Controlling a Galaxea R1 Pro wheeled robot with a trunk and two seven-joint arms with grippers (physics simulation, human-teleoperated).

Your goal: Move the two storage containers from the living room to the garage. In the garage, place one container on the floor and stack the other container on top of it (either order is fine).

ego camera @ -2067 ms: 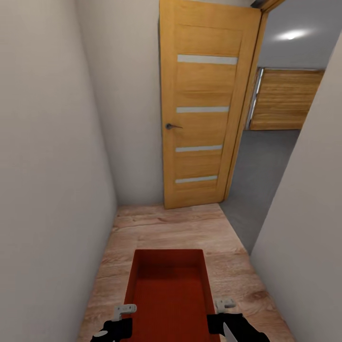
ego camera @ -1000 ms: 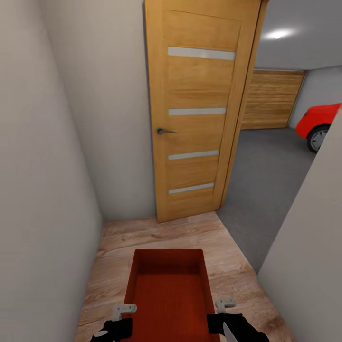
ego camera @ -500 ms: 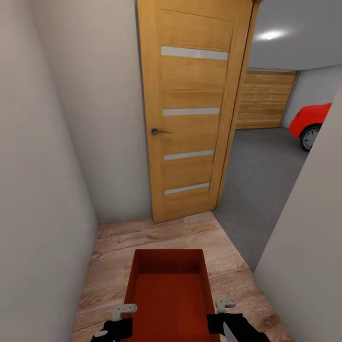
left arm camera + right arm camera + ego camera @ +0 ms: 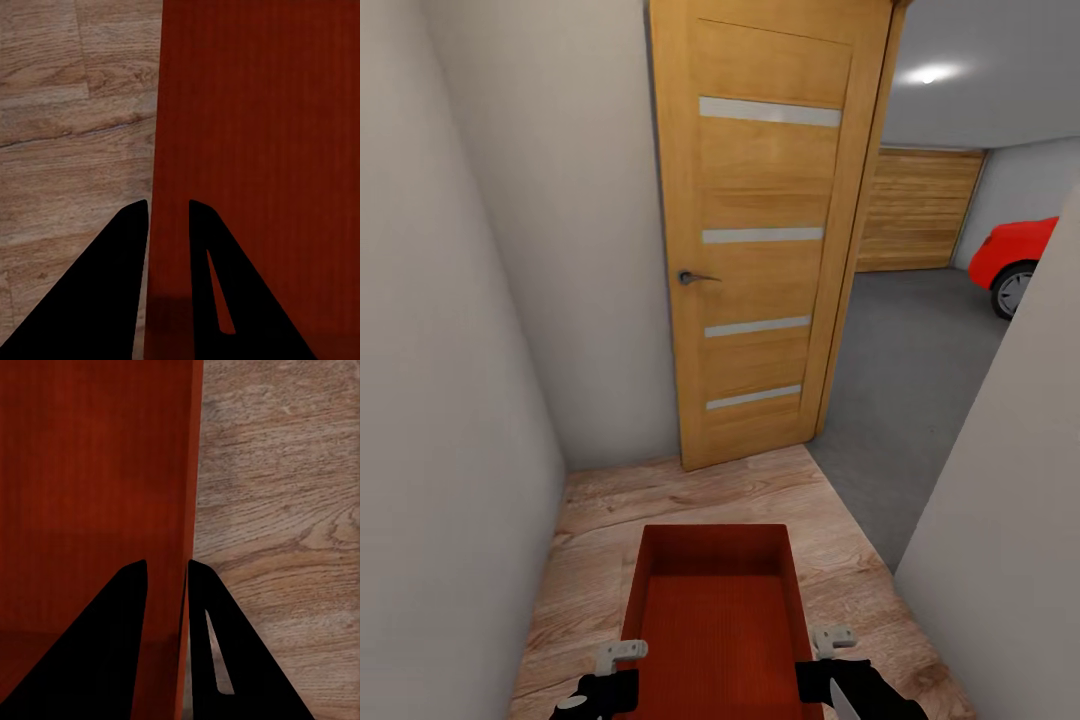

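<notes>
**Bin held at the garage doorway**

While the robot stands in a narrow passage between pale walls (image 4: pixel 470 300), the way ahead is partly taken up by a large wooden door (image 4: pixel 770 230) swung open toward the left. To its right, the opening shows the grey garage floor (image 4: pixel 910 360), a wooden panel door (image 4: pixel 918 210) at the back and part of a red car (image 4: pixel 1020 255). Underfoot is light wood plank flooring (image 4: pixel 710 495).

The relation that matters is this: the garage opening lies ahead and to the right of the bin (image 4: pixel 717 610), so the carry likely has to bend right past the door's edge. The bin's long axis points straight ahead, away from the robot, and it hangs centred between the two arms, neither nearer than the other.

The left gripper (image 4: pixel 622 654) holds the bin's left long wall and the right gripper (image 4: pixel 830 640) holds the right one. In each wrist view the fingers are narrow, one inside the wall and one outside, pinching the thin rim.

The bin is orange-red, rectangular and open-topped, with shallow straight walls and a finely ribbed bottom. It looks empty, and it sits level above the planks.
</notes>
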